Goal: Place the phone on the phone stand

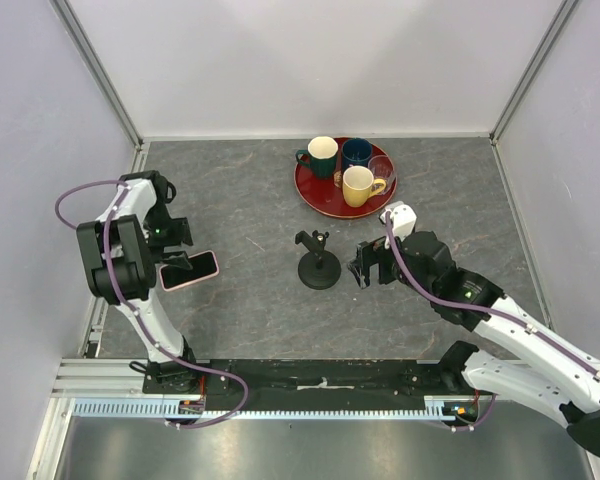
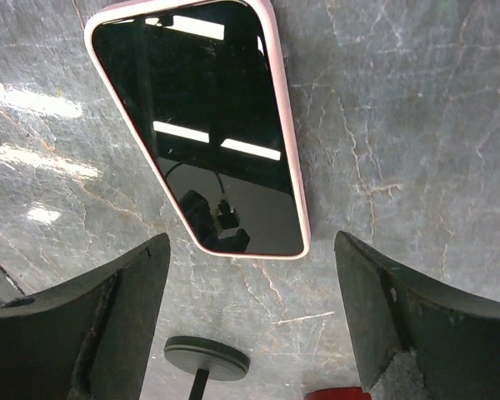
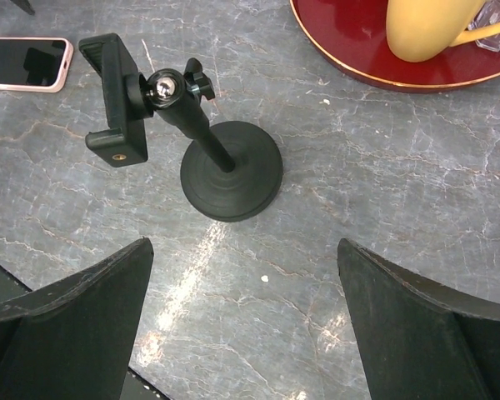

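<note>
**Currently: phone flat on the bench, well apart from the stand**

From above, the phone (image 1: 189, 270) lies screen up on the grey bench (image 1: 240, 200), close to the left arm at the left side. The left end effector (image 1: 174, 259) hangs over the phone's upper left edge. The phone stand (image 1: 317, 262) is upright near the middle of the bench, well to the right of the phone. The right end effector (image 1: 363, 266) sits just to the right of the stand, facing it. Behind the stand a red tray (image 1: 315, 200) carries a green mug (image 1: 322, 155), a dark blue mug (image 1: 357, 152), a yellow mug (image 1: 358, 186) and a clear glass (image 1: 382, 168).

Seen by the left wrist camera, the left end effector (image 2: 252, 260) has its fingers (image 2: 133, 300) spread wide with nothing between them. The phone (image 2: 202, 125) lies just beyond the fingertips, its black screen reflecting lights and its pink case edge showing all round. The stand's round base (image 2: 207, 358) shows at the bottom edge.

Seen by the right wrist camera, the right end effector (image 3: 246, 250) is likewise wide apart and grips nothing. The stand (image 3: 232, 182) is beyond the fingertips, its cradle tilted to the left. The phone (image 3: 25, 62) lies at the upper left, apart from the stand. The tray (image 3: 358, 50) and yellow mug (image 3: 421, 29) fill the upper right.
</note>
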Robot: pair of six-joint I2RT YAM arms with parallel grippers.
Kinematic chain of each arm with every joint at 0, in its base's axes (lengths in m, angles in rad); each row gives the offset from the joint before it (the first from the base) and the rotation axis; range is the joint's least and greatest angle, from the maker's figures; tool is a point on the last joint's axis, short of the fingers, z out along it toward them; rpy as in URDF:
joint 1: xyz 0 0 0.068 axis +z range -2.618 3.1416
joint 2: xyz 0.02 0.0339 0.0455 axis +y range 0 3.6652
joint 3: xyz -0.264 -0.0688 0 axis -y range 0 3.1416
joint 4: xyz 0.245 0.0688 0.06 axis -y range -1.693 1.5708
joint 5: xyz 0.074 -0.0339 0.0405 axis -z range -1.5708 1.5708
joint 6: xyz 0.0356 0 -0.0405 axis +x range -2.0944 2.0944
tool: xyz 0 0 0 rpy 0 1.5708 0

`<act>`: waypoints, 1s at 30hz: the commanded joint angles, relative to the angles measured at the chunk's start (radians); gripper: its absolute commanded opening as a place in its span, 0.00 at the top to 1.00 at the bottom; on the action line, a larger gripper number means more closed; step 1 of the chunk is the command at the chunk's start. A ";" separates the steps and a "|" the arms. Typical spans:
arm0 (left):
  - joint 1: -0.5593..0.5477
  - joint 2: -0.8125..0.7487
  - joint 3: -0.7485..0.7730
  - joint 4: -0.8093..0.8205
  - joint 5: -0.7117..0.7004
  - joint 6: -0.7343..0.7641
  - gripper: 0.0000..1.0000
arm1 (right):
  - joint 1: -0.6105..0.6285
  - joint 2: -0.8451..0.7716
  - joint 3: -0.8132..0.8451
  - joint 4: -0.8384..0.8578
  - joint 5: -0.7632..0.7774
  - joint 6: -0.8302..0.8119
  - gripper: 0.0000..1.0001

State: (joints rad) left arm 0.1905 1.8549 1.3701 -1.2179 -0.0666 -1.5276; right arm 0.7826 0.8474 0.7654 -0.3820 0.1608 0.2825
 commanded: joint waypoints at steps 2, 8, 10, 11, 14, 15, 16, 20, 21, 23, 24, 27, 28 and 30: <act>0.006 0.078 0.072 -0.121 -0.009 -0.071 0.14 | 0.003 -0.034 -0.005 0.034 -0.024 -0.009 0.02; 0.009 0.087 0.063 -0.091 -0.004 -0.106 0.11 | 0.001 -0.039 -0.011 0.034 -0.044 -0.005 0.02; 0.006 0.089 0.052 -0.091 0.008 -0.108 0.10 | 0.001 -0.033 -0.011 0.034 -0.049 -0.005 0.02; 0.004 0.086 0.043 -0.091 0.013 -0.109 0.09 | 0.001 -0.033 -0.008 0.034 -0.053 -0.005 0.02; 0.006 0.078 0.001 -0.077 0.014 -0.118 0.07 | 0.001 -0.037 -0.008 0.032 -0.052 -0.006 0.02; 0.004 0.082 -0.011 -0.075 0.013 -0.118 0.06 | 0.001 -0.039 -0.008 0.035 -0.052 -0.006 0.02; 0.007 0.093 -0.012 -0.072 0.017 -0.115 0.05 | 0.001 -0.044 -0.009 0.032 -0.053 -0.006 0.02; 0.004 0.096 -0.019 -0.057 0.027 -0.112 0.04 | 0.001 -0.067 -0.028 0.049 -0.073 -0.003 0.02; 0.003 0.089 -0.026 -0.051 0.025 -0.114 0.03 | 0.001 -0.071 -0.032 0.049 -0.078 0.001 0.02; 0.003 0.067 -0.048 -0.039 0.011 -0.120 0.03 | 0.001 -0.077 -0.035 0.052 -0.078 0.000 0.02; 0.003 0.061 -0.058 -0.032 0.005 -0.123 0.02 | 0.001 -0.079 -0.035 0.052 -0.079 0.000 0.02; 0.004 0.029 -0.124 0.058 0.025 -0.124 0.00 | 0.003 -0.085 -0.029 0.048 -0.078 -0.002 0.02; 0.004 0.018 -0.149 0.090 0.052 -0.131 0.00 | 0.001 -0.088 -0.035 0.055 -0.083 -0.002 0.02; 0.003 -0.011 -0.216 0.156 0.088 -0.150 0.00 | 0.001 -0.102 -0.055 0.072 -0.102 0.003 0.02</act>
State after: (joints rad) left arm 0.1905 1.8900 1.2533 -1.1564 -0.0311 -1.6054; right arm 0.7826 0.7776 0.7296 -0.3679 0.0868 0.2836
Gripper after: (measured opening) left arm 0.993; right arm 0.982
